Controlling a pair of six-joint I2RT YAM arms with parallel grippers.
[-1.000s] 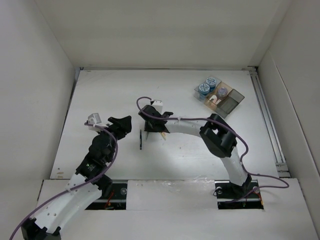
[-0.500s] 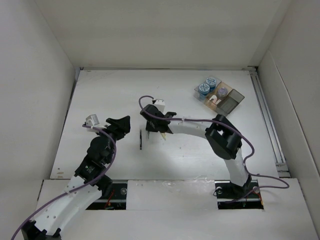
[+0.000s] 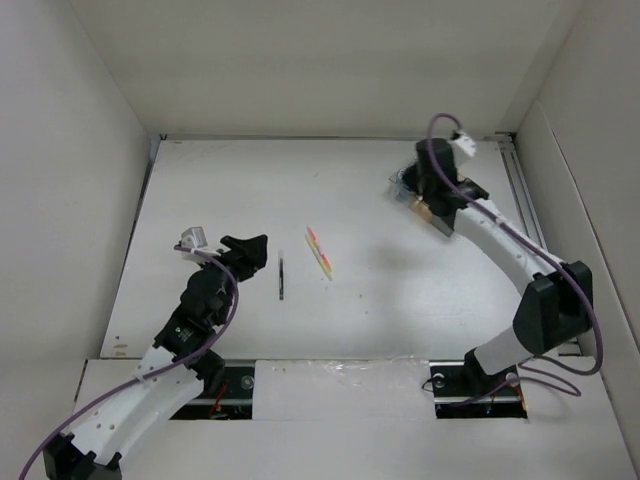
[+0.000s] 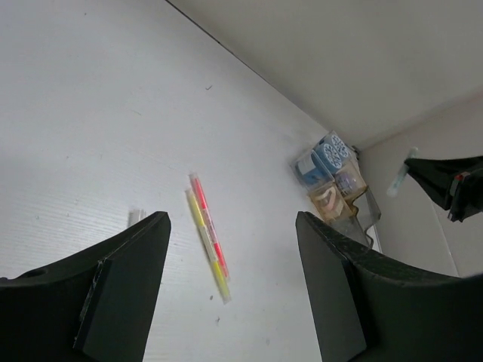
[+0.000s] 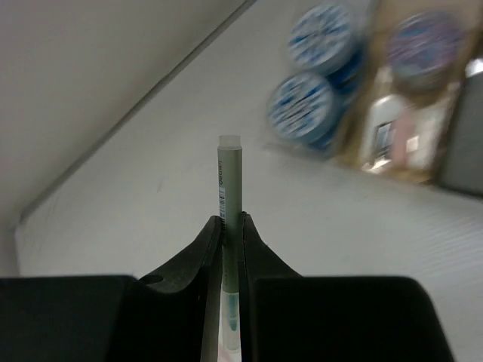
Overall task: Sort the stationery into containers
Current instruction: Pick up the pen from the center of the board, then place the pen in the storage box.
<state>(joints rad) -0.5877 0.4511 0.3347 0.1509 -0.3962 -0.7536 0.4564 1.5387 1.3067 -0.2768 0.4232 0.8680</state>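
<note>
**Right arm now over the tray, pen in hand**

Since a second ago my right tool [image 5: 230, 221] has left the middle of the surface [image 3: 230, 180] and swung out to 1 o'clock. It now sits above the organizer tray [image 4: 337, 197]. It is pressed together on the grey pen [image 5: 230, 181], pinching off-centre on the barrel, with only the shorter end sticking out past the tips.

Both blue-and-white rolls [image 5: 306, 107] are already in the tray's 10 o'clock end. The other compartments are too blurred to read.

My left tool [image 3: 250, 248] is spread and holding nothing. It hovers at 9 o'clock of the dark pen [image 3: 282, 277]. The two orange-yellow pens [image 3: 319, 251] lie together at centre.

My read on handling: the pen is light and stiff with a smooth barrel. An off-centre pinch like this one can let it pivot. For the pens left on the surface I'd grip mid-barrel, across the axis.
</note>
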